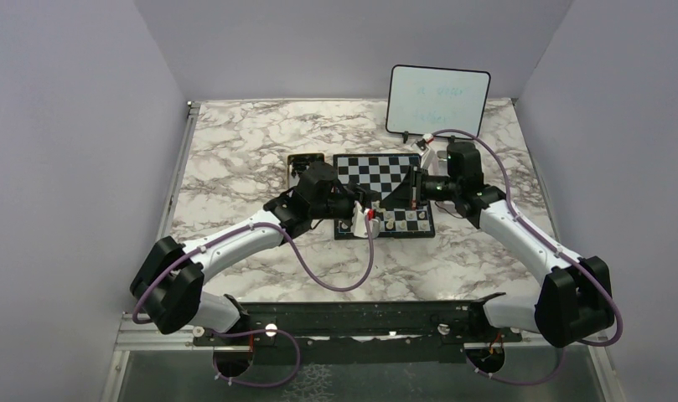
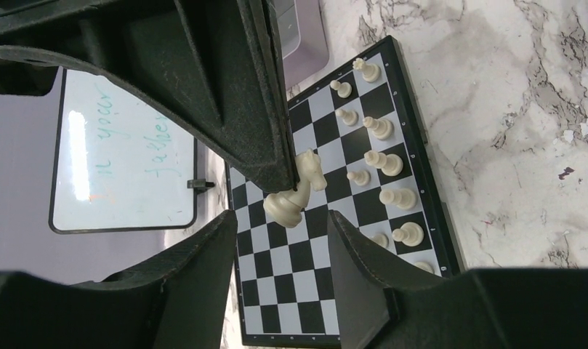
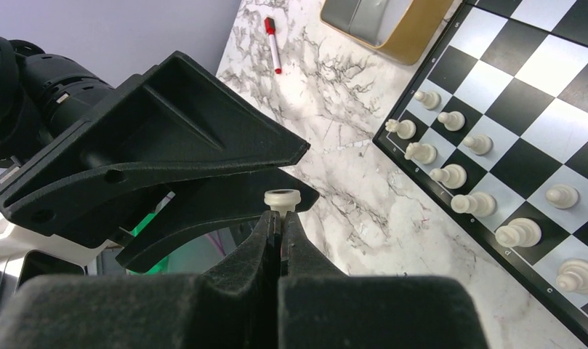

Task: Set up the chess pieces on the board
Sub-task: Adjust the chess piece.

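A checkered board [image 1: 377, 172] is seen on a marble table [image 1: 235, 142], with a whiteboard [image 1: 438, 100] stood at the table's far edge and a tray [image 1: 306, 161] just beside the board's left side. Cream pieces [image 2: 385, 163] are lined up upright in two rows along the board's near edge. The left gripper [image 2: 291, 211] is held over the board with its jaws partly apart. A tilted knight [image 2: 298, 190] is held between the right gripper's fingertips. The right gripper [image 3: 280, 222] is pinched tight on this small cream piece [image 3: 282, 198], whose round base is shown above the fingertips. A pen [image 3: 272, 43] is laid on the table.
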You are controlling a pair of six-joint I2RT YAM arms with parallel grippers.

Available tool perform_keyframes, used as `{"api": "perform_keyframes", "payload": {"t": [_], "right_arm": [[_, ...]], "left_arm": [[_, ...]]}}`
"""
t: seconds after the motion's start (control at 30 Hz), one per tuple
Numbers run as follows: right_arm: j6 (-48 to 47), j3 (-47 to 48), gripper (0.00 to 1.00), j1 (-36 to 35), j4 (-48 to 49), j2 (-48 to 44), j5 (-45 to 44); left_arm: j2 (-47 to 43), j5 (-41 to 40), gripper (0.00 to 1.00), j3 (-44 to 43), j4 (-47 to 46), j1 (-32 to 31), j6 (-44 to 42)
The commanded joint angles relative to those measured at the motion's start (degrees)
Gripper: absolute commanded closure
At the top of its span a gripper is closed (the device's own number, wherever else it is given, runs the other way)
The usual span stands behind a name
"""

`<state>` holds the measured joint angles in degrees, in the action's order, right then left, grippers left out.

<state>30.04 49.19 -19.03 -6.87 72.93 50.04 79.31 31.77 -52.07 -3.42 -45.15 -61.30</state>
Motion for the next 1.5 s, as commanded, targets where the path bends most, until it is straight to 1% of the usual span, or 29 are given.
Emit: {"api": "perform_keyframes", "payload": {"t": [0.0,0.27,0.47,0.97,1.47], "right_arm": [[0.54,-0.92,0.98,-0.44,2.11,-1.05,1.60],[1.07,-1.73,0.98,-0.51,3.08,-0.82,1.59],[1.31,-2.13,0.98,-0.49,3.65,0.08,1.55],[2.04,-2.54,0.98,-0.58,4.58,1.07,1.49],[2.65,-2.87,0.98,-0.70,5.80,2.76,1.54]], "left_arm": [[0.80,1.36,0.53,-1.63,-1.33,-0.29,1.25],[1.00,1.72,0.61,-1.63,-1.35,-0.28,2.52],[0.91,2.04,0.61,-1.13,-1.34,-0.29,2.32],[1.21,3.18,0.60,-1.80,2.55,-0.34,-3.64],[1.60,2.33,0.61,-2.32,3.33,-0.94,-5.10]]}}
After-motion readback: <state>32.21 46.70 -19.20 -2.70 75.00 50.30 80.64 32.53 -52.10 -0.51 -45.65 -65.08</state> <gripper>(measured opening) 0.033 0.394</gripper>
